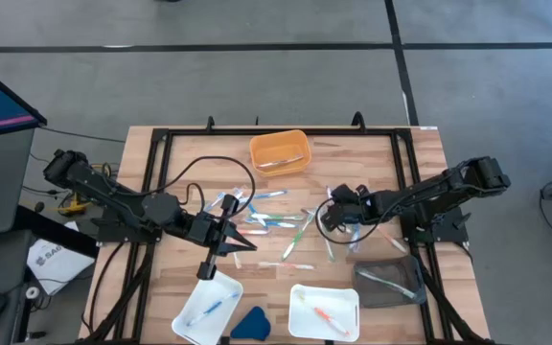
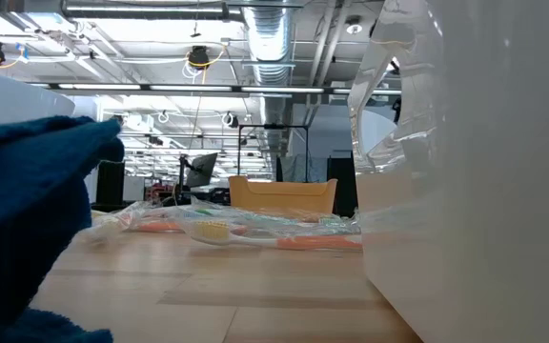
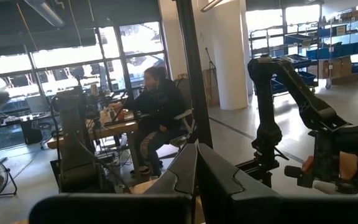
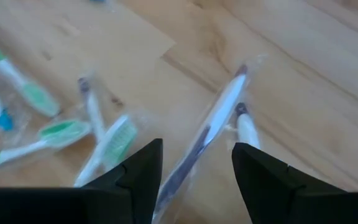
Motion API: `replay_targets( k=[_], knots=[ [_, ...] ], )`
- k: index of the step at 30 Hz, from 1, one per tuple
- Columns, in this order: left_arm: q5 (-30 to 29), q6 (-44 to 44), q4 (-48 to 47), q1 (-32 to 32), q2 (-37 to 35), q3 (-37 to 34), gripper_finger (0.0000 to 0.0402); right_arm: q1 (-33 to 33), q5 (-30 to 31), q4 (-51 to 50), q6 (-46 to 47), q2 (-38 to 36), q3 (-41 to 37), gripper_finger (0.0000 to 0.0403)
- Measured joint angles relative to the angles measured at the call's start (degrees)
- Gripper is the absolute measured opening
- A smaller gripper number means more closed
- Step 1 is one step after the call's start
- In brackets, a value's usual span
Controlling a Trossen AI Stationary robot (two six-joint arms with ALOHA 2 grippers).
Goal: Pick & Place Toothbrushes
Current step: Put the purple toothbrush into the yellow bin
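High view: the toothbrushes (image 1: 276, 222) lie scattered in clear wrappers at the centre of the wooden table (image 1: 353, 158). An orange bin (image 1: 279, 151) sits above them, upper centre. Along the lower edge are a white tray (image 1: 207, 305) holding a blue brush, a second white tray (image 1: 325, 310) holding an orange brush, and a dark tray (image 1: 389, 280) at lower right. A dark-blue wedge (image 1: 251, 323) lies between the two white trays. The left gripper (image 1: 226, 240) is left of centre, jaws pressed together, nothing held. The right gripper (image 1: 338, 213) is right of centre over the scatter.

Low view: wrapped brushes (image 2: 246, 229) lie mid-frame before the orange bin (image 2: 282, 196).

Left wrist view: the fingers (image 3: 182, 174) meet at lower centre. A seated person (image 3: 157, 115) is in the room beyond; the right arm (image 3: 297, 102) stands at right.

Right wrist view: the right gripper (image 4: 196, 171) has its jaws spread, straddling a wrapped white-and-dark toothbrush (image 4: 219, 115) on the table, not pinching it.
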Motion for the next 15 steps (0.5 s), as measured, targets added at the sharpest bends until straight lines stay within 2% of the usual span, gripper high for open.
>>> replay_targets(
  k=[4,11,15],
  knots=[
    [0.0,0.0,-0.04,0.0,0.0,0.0,0.0005,-0.14,-0.03,0.06,0.24,0.01,0.0,0.0187],
    [0.02,0.0,-0.07,0.0,0.0,0.0,0.0005,4.65,0.92,-0.03,2.43,0.01,0.0,0.0186],
    [0.02,-0.02,0.0,0.0,0.0,0.0,0.0005,3.39,1.76,-0.2,1.8,0.02,0.0,0.0186]
  ],
)
